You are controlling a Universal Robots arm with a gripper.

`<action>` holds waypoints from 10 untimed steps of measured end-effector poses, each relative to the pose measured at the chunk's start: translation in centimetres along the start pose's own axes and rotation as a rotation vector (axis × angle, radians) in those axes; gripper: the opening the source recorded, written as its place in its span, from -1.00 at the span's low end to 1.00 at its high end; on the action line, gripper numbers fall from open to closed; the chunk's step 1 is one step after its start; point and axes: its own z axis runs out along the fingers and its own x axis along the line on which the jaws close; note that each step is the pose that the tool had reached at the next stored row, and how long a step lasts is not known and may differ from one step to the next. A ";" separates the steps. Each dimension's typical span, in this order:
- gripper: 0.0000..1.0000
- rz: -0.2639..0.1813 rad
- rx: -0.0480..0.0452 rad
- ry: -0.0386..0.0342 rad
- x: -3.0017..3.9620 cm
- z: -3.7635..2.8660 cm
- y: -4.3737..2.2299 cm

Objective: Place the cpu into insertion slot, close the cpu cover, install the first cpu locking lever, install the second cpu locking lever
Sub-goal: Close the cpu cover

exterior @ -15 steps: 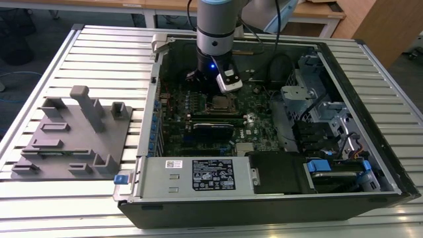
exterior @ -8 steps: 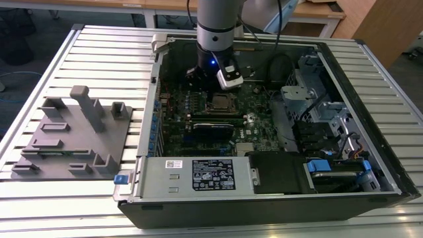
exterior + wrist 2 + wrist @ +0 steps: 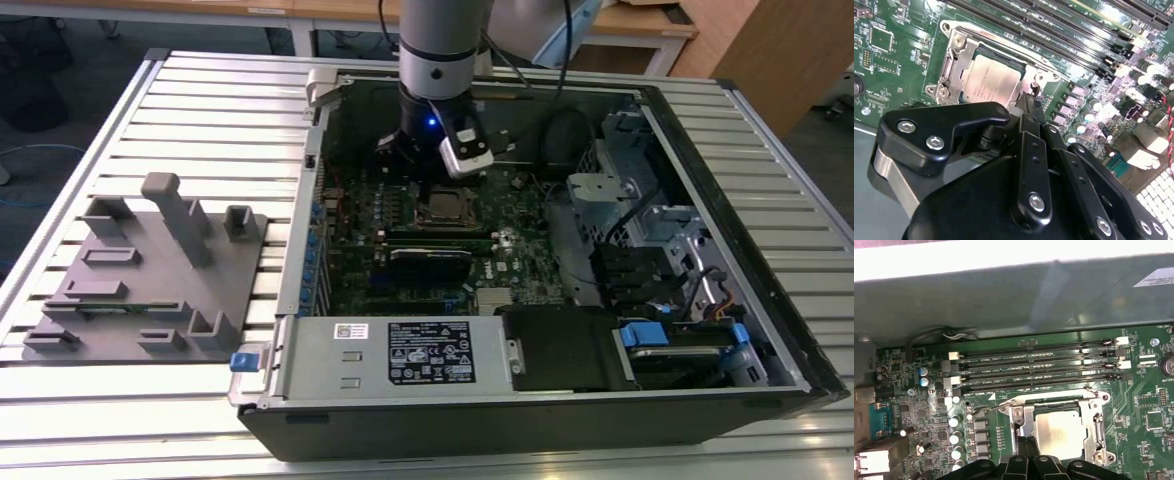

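The cpu point(image 3: 989, 82) point(image 3: 1059, 429), with its pale metal top, lies flat in the insertion slot point(image 3: 447, 207) on the green motherboard. The silvery cpu cover point(image 3: 960, 60) point(image 3: 1025, 422) is folded down around it, and the chip shows through its window. A thin locking lever point(image 3: 1019, 47) point(image 3: 1054, 400) runs along the socket edge on the memory-slot side. In both wrist views my gripper point(image 3: 1028, 100) point(image 3: 1025, 444) stands shut, its black fingertips at the socket's edge beside the cover, with nothing visible between them. In the exterior view the arm reaches down into the open case just behind the socket.
Long black memory slots point(image 3: 1039, 370) point(image 3: 1054, 25) run beside the socket. Capacitors point(image 3: 956, 420) and rear ports stand close by. The case holds a power supply point(image 3: 400, 350) in front and a drive cage point(image 3: 641, 220) on the exterior view's right. A grey fixture block point(image 3: 147, 270) sits outside.
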 end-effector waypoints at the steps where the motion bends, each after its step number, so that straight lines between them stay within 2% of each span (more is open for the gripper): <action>1: -0.79 0.000 -0.0001 0.0000 -0.20 0.01 0.03; 10: -0.79 -0.002 -0.0003 -0.0001 -2.36 0.08 0.26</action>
